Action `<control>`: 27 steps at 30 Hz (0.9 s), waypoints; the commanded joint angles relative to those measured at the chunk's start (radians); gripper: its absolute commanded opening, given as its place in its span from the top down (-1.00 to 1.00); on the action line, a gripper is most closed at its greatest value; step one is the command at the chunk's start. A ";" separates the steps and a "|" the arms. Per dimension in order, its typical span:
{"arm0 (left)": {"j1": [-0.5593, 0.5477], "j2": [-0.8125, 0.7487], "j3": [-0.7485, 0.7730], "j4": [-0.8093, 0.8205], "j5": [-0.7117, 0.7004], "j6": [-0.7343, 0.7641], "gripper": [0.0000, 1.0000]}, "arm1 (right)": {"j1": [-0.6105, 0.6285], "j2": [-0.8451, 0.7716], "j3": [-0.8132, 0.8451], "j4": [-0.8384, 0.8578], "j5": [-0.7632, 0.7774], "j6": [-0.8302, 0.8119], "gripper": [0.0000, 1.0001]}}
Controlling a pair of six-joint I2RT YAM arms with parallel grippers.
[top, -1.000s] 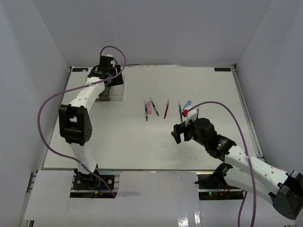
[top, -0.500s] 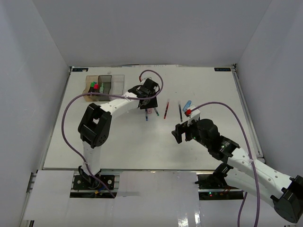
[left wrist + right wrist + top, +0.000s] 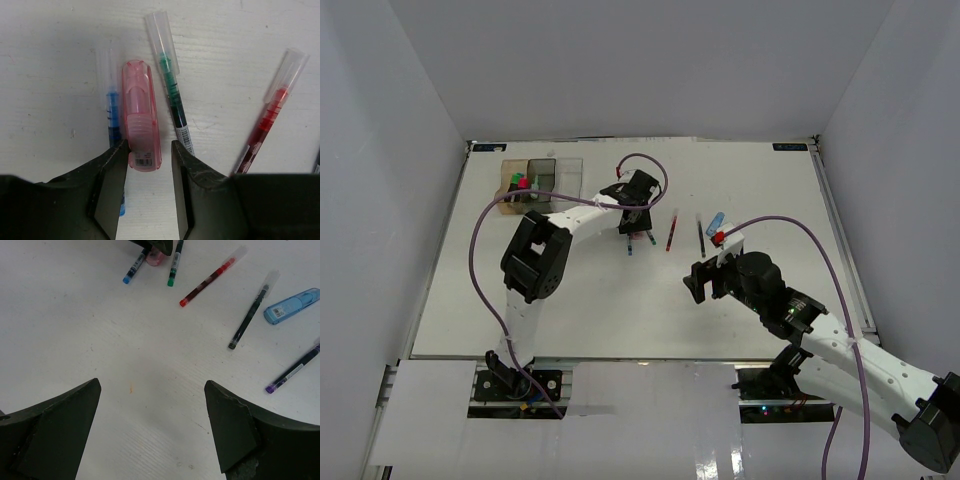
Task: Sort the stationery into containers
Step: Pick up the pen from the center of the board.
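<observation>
My left gripper [image 3: 148, 146] is open, its jaws standing on either side of the near end of a pink pastel piece [image 3: 141, 117] that lies on the table. A blue pen [image 3: 113, 117] lies just left of the piece, a green pen [image 3: 171, 95] just right, and a red pen [image 3: 270, 117] farther right. In the top view the left gripper [image 3: 635, 218] is at the table's middle. The three joined bins [image 3: 542, 183] stand at the far left, with highlighters [image 3: 520, 182] in the amber one. My right gripper [image 3: 150, 385] is open and empty above bare table.
In the right wrist view a black pen [image 3: 251, 312], a pastel blue piece [image 3: 292, 306] and a purple pen [image 3: 295, 369] lie to the right of the red pen [image 3: 210, 277]. The right gripper [image 3: 707, 280] hovers nearer than the pens. Grey walls enclose the table.
My left arm has swung from the bins at the far left to the group of pens at the middle and lowered around the pink piece. The right arm has barely moved.
</observation>
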 commanded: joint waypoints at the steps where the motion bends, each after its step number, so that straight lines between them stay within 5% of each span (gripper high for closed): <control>1: -0.002 -0.005 0.037 0.005 -0.029 -0.007 0.00 | 0.002 -0.017 -0.012 0.008 0.012 0.009 -0.82; 20: -0.002 0.053 0.055 -0.018 -0.055 0.002 0.02 | 0.002 -0.002 -0.018 0.014 0.009 0.007 -0.82; 27: -0.002 0.041 0.065 -0.031 -0.048 0.004 0.40 | 0.002 -0.002 -0.020 0.017 0.011 0.006 -0.82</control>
